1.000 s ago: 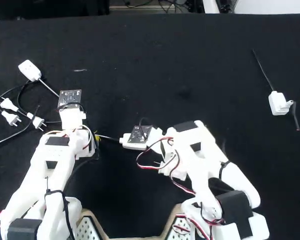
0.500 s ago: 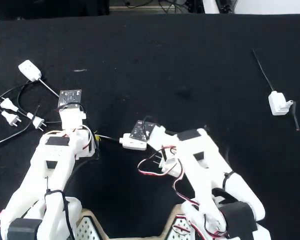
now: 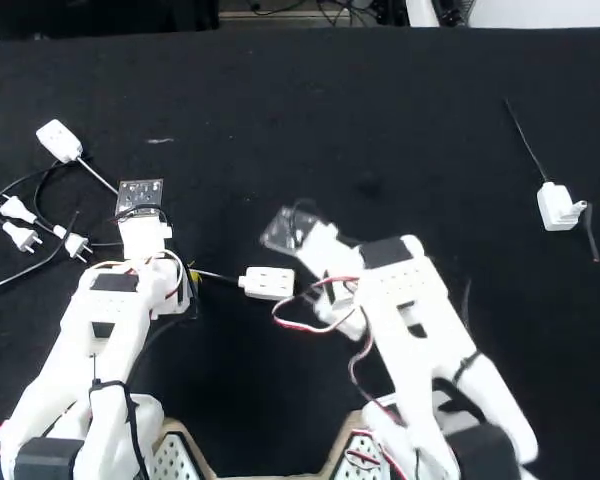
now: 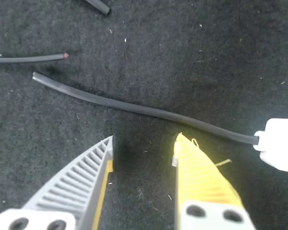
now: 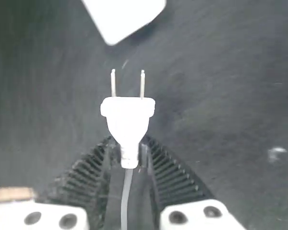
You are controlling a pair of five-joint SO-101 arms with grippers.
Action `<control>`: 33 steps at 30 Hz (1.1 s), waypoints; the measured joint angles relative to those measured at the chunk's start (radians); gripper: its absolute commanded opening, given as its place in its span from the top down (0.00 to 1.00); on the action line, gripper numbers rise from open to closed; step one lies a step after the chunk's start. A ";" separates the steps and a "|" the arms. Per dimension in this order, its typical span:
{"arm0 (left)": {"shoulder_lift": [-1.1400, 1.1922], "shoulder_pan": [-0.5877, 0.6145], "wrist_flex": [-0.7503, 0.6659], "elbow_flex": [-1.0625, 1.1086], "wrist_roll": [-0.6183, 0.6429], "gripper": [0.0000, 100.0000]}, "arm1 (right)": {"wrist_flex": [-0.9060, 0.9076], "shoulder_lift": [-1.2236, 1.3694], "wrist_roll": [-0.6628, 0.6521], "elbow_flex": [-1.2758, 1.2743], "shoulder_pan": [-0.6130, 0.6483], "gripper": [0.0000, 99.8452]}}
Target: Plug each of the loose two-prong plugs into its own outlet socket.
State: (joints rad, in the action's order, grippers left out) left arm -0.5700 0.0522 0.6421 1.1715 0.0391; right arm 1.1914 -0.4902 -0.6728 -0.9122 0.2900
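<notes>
Looking down from the high view, the black table [image 3: 380, 120] holds everything. The left arm [image 3: 105, 310] reaches up the left side. The right arm [image 3: 410, 310] reaches up from the bottom, and its end is over the middle of the table. A white socket [image 3: 267, 283] lies flat on the table between the two arms, near the end of the right arm. Three loose plugs [image 3: 22, 237] lie at the far left with their black cords tangled around them. A small white block [image 3: 58, 140] lies a bit above them. Far off on the right side sits a white box [image 3: 558, 207] with a thin black wire [image 3: 525, 135].

From the left wrist view, the left fingers [image 4: 201, 177] are wide apart, one grey and one yellow, with nothing between them. They hang just over the table. A long black cord [image 4: 134, 108] lies across the table past the tips and runs into a white piece [image 4: 278, 143] at the edge. Another cord end [image 4: 29, 58] lies farther off.

From the right wrist view, the right fingers [image 5: 170, 177] are clamped on the back of a white plug [image 5: 128, 115]. Its two metal prongs point straight away from the fingers. The plug is up off the table. A white corner [image 5: 125, 14] sits just past the prongs, not touching them.
</notes>
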 measured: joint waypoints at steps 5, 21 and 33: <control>0.000 0.049 0.000 0.000 0.000 0.80 | -0.118 -0.204 0.164 -0.037 0.114 0.99; -0.233 0.101 0.094 0.032 0.000 0.79 | -0.695 -0.232 0.456 -0.259 0.305 0.99; -0.934 0.080 0.226 0.238 0.000 0.79 | -0.910 -0.057 0.456 -0.319 0.423 0.99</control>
State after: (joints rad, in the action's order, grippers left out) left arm -1.5044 0.1320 0.8677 1.4093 0.0391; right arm 0.2816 -0.5470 -0.2171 -1.2313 0.7135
